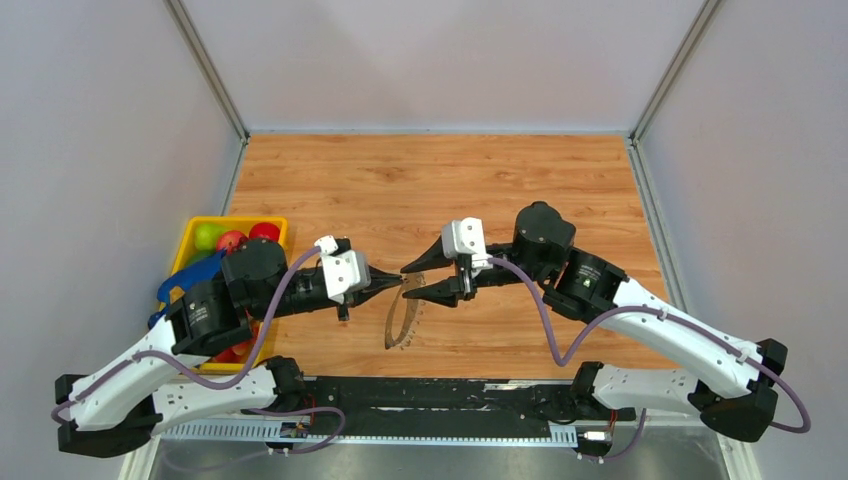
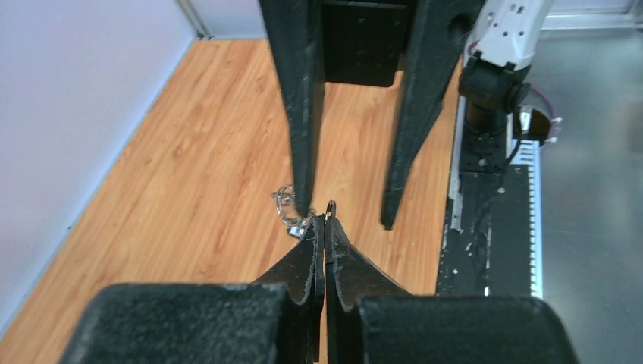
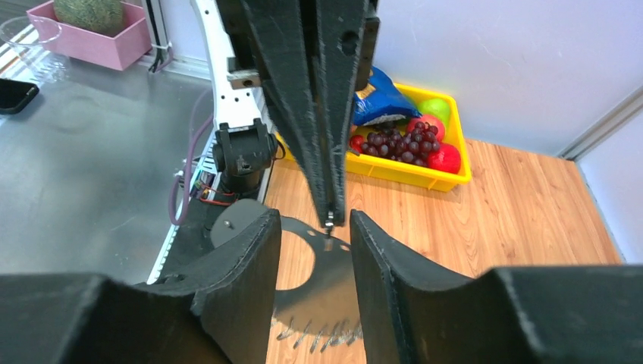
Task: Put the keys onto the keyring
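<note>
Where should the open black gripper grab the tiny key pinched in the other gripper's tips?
Probably the stub of the tiny key poking past the tips of the shut black left gripper. The open black right gripper should come head-on from opposite, one finger each side: only that part shows free, the rest is buried in the pinch.

The desk (image 1: 440, 190) is orange-brown wood planking, walled by pale panels (image 1: 100, 150) on three sides. A yellow bin (image 3: 402, 173) sits on it at the left edge, holding fruit (image 3: 443, 158), grapes (image 3: 398, 144) and a blue bag (image 3: 379, 95). Near the front middle the keyring (image 1: 398, 322) hangs high over the wood, from the shut left gripper's tips.
</note>
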Motion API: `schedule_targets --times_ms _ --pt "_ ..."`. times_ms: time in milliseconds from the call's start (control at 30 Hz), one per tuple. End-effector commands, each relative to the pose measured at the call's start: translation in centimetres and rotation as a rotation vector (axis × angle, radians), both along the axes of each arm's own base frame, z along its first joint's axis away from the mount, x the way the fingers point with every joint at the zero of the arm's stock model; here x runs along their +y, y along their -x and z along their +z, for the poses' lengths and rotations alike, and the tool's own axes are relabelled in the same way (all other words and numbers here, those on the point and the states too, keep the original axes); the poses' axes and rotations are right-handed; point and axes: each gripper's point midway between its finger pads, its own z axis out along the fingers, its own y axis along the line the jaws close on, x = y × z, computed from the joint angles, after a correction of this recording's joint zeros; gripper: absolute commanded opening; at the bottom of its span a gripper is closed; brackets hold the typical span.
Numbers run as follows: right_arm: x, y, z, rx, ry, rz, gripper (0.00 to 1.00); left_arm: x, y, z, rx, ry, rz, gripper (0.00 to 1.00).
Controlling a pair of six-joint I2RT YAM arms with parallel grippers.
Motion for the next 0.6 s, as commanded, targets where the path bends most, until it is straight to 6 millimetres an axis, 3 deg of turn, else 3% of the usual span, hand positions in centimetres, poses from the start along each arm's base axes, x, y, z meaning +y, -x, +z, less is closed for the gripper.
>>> schedule_targets --times_ms 0,200,333,567 --pt "-0.2 -0.4 1.5 -0.055 -0.017 -0.047 0.44 -0.6 1.7 3.0 0.021 0.140 -0.078 0.00" --pt "-0.7 0.3 2.3 -0.044 -0.038 -0.054 0.43 -0.3 2.4 3.1 0.034 0.151 -0.100 0.00" --pt "-0.7 0.6 2.7 -0.031 -0.044 -0.049 0.34 -0.3 2.3 3.2 0.025 0.154 -0.099 0.00" --pt "-1.0 1.1 2.9 -0.018 -0.045 -0.043 0.31 -0.4 2.0 2.8 0.028 0.139 -0.081 0.00"
